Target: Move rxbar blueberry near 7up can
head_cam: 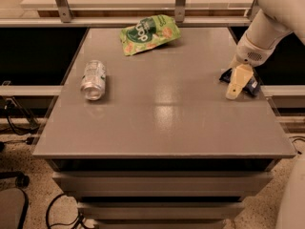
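Observation:
The rxbar blueberry (251, 85), a dark navy wrapper, lies at the right edge of the grey table (162, 123), mostly hidden behind my gripper. My gripper (237, 83) is lowered onto it, pointing down at the table. The 7up can (93, 79), silver-grey, lies on its side at the left of the table, far from the bar and the gripper.
A green chip bag (149, 33) lies at the back middle of the table. A rail with metal posts (180, 1) runs behind the table. My white arm (271, 18) comes in from the upper right. Cables lie on the floor at lower left.

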